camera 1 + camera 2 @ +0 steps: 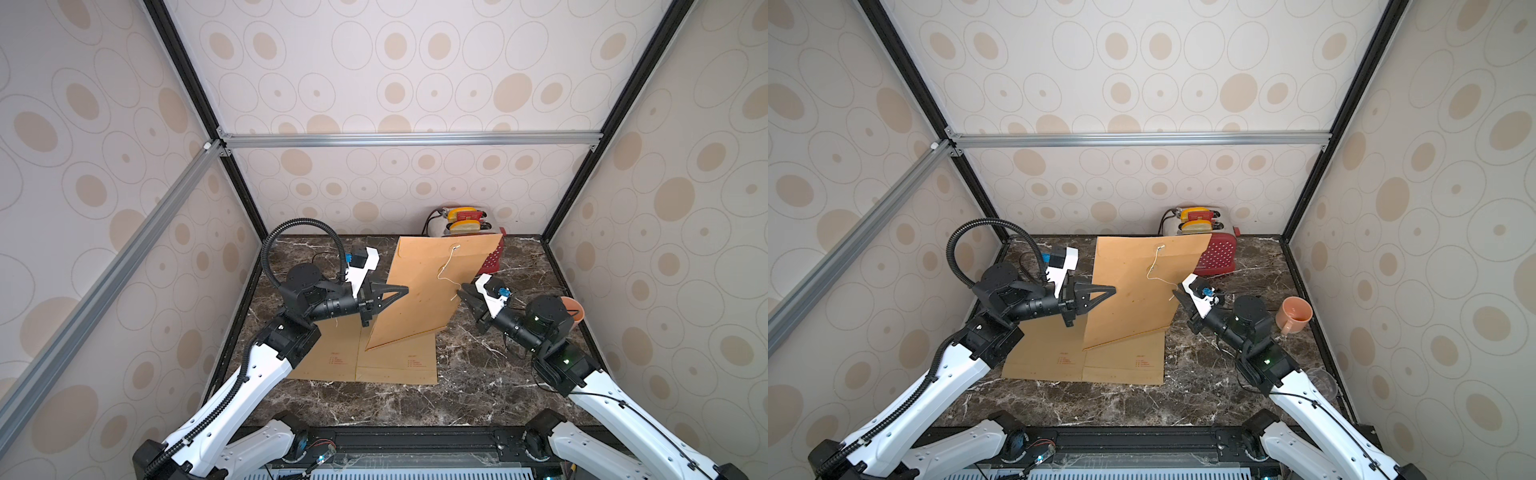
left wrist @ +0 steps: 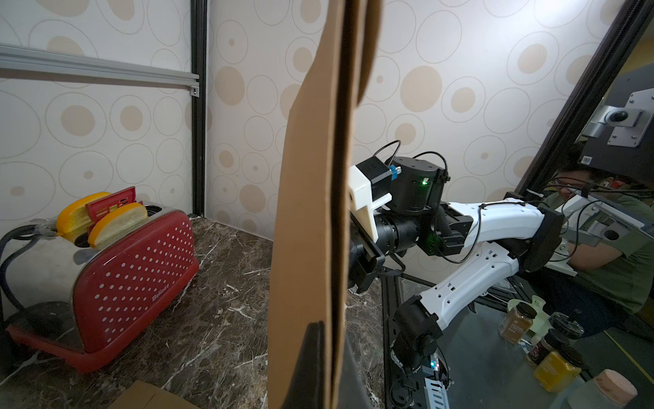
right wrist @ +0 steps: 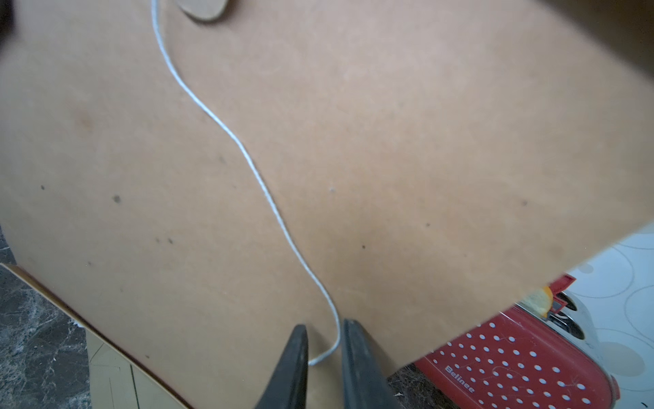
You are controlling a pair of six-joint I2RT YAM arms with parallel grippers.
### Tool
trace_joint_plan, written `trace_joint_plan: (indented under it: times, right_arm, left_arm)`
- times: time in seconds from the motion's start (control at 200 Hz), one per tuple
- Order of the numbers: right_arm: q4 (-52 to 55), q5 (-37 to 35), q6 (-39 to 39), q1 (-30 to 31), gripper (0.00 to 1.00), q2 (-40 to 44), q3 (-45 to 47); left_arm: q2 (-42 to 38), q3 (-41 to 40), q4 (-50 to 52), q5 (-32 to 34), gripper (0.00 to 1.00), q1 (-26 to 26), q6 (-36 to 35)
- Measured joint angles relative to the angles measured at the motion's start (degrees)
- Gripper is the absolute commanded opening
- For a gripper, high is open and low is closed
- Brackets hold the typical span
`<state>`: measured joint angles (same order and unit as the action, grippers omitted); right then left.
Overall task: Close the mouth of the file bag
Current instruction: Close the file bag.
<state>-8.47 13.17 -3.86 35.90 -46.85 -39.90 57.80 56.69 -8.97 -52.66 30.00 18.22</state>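
A brown file bag (image 1: 428,286) (image 1: 1133,291) stands nearly upright over the table, its mouth end up. My left gripper (image 1: 405,288) (image 1: 1113,289) (image 2: 334,325) is shut on the bag's left edge (image 2: 308,212), one finger on each face. A white string (image 1: 446,266) (image 1: 1156,266) (image 3: 247,159) hangs from the round button (image 3: 205,9) down the bag's face (image 3: 389,141). My right gripper (image 1: 459,292) (image 1: 1175,293) (image 3: 325,327) is at the string's lower end. Its jaws stand a narrow gap apart with the string lying loose between them.
Two more brown file bags (image 1: 395,361) (image 1: 1121,361) lie flat under the lifted one. A red toaster (image 1: 492,257) (image 1: 1219,253) (image 2: 134,262) (image 3: 513,371) stands at the back wall. At the right edge are an orange mug (image 1: 573,311) (image 1: 1293,313) and a clear cup (image 1: 1323,382).
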Motion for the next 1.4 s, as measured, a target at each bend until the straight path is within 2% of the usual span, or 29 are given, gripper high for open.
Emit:
trace_joint_plan:
  times: [0.255, 0.701, 0.931, 1.397]
  right_arm:
    - [-0.13, -1.73, 1.31, 0.02, 0.0, -1.14, 0.07]
    - [1.09, 10.23, 7.58, 0.04, 0.0, 7.82, 3.98]
    - [2.4, 16.92, 10.8, 0.04, 0.0, 8.2, 5.2]
    - [4.7, 16.98, 10.05, 0.04, 0.0, 11.08, 6.56]
  left_arm:
    - [0.0, -0.04, -0.07, 0.0, 0.0, 0.0, 0.0]
    - [-0.72, -0.98, 0.0, 2.05, 0.0, 0.0, -0.09]
    - [-2.73, -2.97, -0.9, 4.52, 0.0, 0.0, -0.57]
    - [-4.42, -5.09, -3.89, 6.75, 0.0, 0.0, -2.01]
